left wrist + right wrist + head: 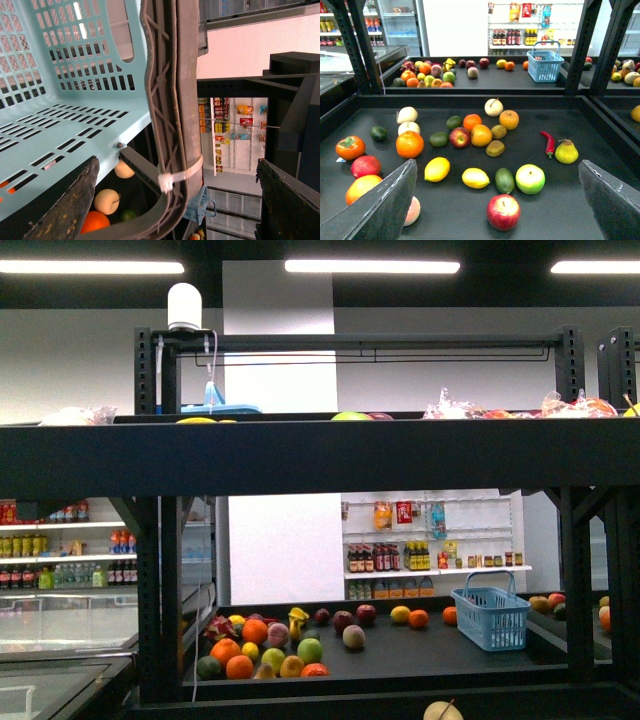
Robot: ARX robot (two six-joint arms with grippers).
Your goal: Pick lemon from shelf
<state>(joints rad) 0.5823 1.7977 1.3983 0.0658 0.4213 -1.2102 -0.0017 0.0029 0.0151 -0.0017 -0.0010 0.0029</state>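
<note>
Two lemons [437, 169], bare shelf [560, 200] all around

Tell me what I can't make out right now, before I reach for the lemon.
- Front view: the shelf lip hides the near tier's fruit; neither arm shows.
- Front view: the bottles on the far wall are too small to read.
- Left wrist view: the basket blocks most of the fruit behind it.
- Right wrist view: a pinkish fruit is half hidden behind a finger of the right gripper.
</note>
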